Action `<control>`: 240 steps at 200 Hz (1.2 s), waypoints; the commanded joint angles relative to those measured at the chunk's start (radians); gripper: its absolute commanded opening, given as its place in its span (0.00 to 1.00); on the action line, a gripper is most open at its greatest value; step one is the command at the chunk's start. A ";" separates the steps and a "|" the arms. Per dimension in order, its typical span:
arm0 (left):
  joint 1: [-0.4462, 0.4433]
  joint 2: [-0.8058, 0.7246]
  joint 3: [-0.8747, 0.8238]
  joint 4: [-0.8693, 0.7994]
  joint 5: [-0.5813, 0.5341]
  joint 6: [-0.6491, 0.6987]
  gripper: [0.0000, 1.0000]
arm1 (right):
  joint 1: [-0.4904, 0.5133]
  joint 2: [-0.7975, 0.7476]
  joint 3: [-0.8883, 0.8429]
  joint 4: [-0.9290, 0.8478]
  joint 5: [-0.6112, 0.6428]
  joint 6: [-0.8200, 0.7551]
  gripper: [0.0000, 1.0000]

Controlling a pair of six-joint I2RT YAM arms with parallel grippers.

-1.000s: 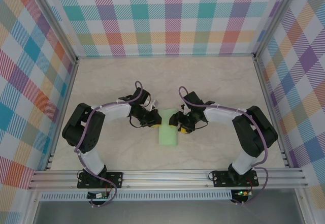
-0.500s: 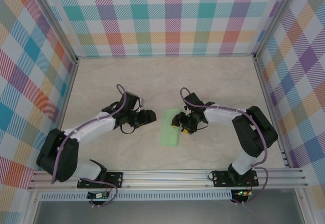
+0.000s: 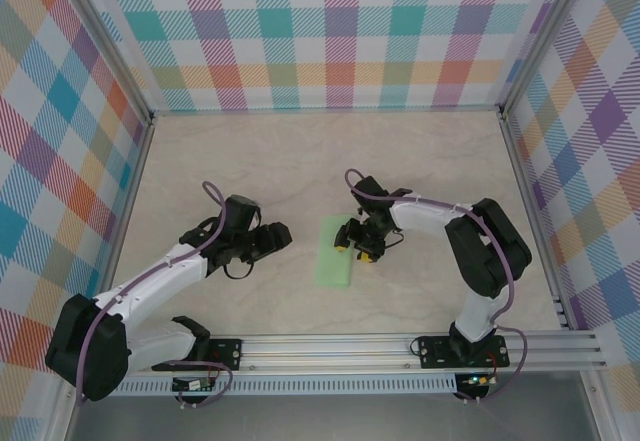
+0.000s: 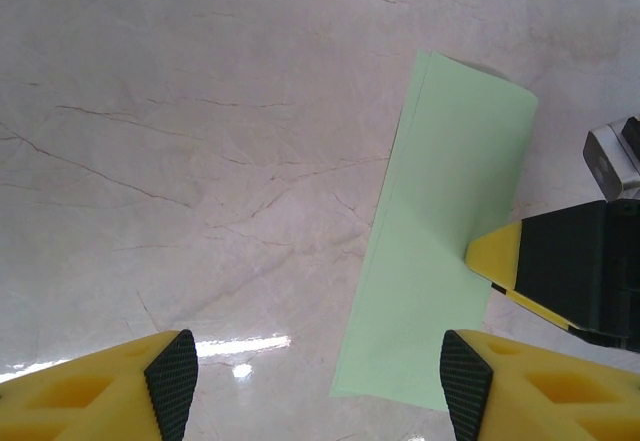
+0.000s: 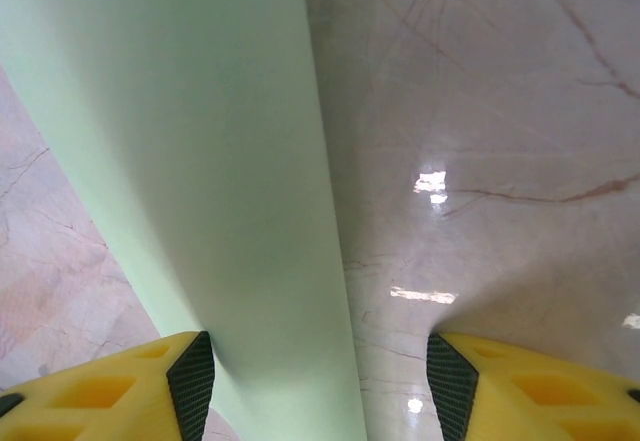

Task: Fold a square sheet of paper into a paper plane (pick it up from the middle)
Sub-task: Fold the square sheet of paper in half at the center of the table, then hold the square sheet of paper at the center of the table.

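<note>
- The sheet of paper point(image 3: 334, 251) is thin, pale green and plain. It lies flat near the middle of the table point(image 3: 250, 161) as a long narrow strip, apparently doubled along one long edge.
- It should handle as very light and limp. It will likely slide on the glossy top, crease wherever it is pinched, and bend or flutter if lifted by a corner.
- The best hold is probably a gentle pinch across the long edge at mid-length, or one fingertip pressing it down while the other arm works the free layers.
- The right gripper point(image 3: 356, 244) sits at the strip's right edge with its jaws spread wide and clamping nothing. In the left wrist view, one yellow fingertip point(image 4: 495, 258) meets the paper's right edge.
- The left gripper point(image 3: 274, 242) hangs over bare table to the left of the strip, apart from it, with jaws wide apart and empty.
- No brand, label or writing can be read on the paper, the grippers or the plaid walls point(image 3: 340, 36).
</note>
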 commanded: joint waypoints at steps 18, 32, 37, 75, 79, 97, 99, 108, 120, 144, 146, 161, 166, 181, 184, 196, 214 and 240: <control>0.005 0.000 -0.004 -0.026 -0.013 -0.009 0.67 | 0.017 0.073 0.012 -0.072 0.059 0.003 0.64; 0.005 -0.001 -0.006 -0.026 -0.014 -0.011 0.67 | 0.018 0.081 0.016 -0.078 0.067 0.008 0.64; 0.004 -0.002 -0.006 -0.025 -0.015 -0.010 0.67 | 0.018 0.085 0.021 -0.083 0.070 0.003 0.64; 0.005 -0.001 -0.010 -0.033 -0.018 -0.007 0.68 | 0.020 0.100 0.052 -0.140 0.109 -0.015 0.65; 0.005 0.001 -0.011 -0.030 -0.017 -0.006 0.68 | 0.020 0.102 0.055 -0.143 0.109 -0.016 0.65; 0.005 0.002 -0.014 -0.029 -0.019 -0.009 0.67 | 0.022 0.109 0.057 -0.148 0.114 -0.017 0.65; 0.005 0.002 -0.015 -0.030 -0.019 -0.009 0.68 | 0.024 0.110 0.056 -0.148 0.114 -0.017 0.65; 0.005 0.001 -0.015 -0.028 -0.019 -0.010 0.68 | 0.024 0.110 0.051 -0.143 0.115 -0.014 0.65; 0.005 -0.001 -0.016 -0.029 -0.017 -0.011 0.68 | 0.024 0.112 0.047 -0.141 0.117 -0.010 0.65; 0.005 0.001 -0.014 -0.023 -0.007 -0.007 0.67 | 0.023 0.124 0.048 -0.142 0.119 -0.005 0.65; 0.004 0.000 -0.014 -0.021 -0.004 -0.007 0.67 | 0.023 0.125 0.049 -0.143 0.121 -0.006 0.65; 0.005 0.008 -0.014 0.006 0.029 -0.004 0.64 | 0.023 0.129 0.050 -0.147 0.126 -0.006 0.65; 0.004 0.013 -0.015 0.018 0.041 -0.006 0.62 | 0.024 0.131 0.049 -0.148 0.125 -0.005 0.64; -0.001 0.031 -0.010 0.050 0.071 -0.010 0.55 | 0.023 0.129 0.046 -0.145 0.126 -0.006 0.64; -0.003 0.038 -0.008 0.056 0.076 -0.010 0.54 | 0.023 0.130 0.046 -0.147 0.128 -0.008 0.64; -0.017 0.063 0.005 0.060 0.085 -0.010 0.48 | 0.023 0.129 0.044 -0.151 0.136 -0.010 0.64; -0.049 0.116 0.032 0.100 0.087 -0.010 0.36 | 0.024 0.127 0.041 -0.151 0.137 -0.011 0.63; -0.099 0.220 0.096 0.110 0.081 -0.011 0.29 | 0.023 0.126 0.038 -0.150 0.140 -0.010 0.63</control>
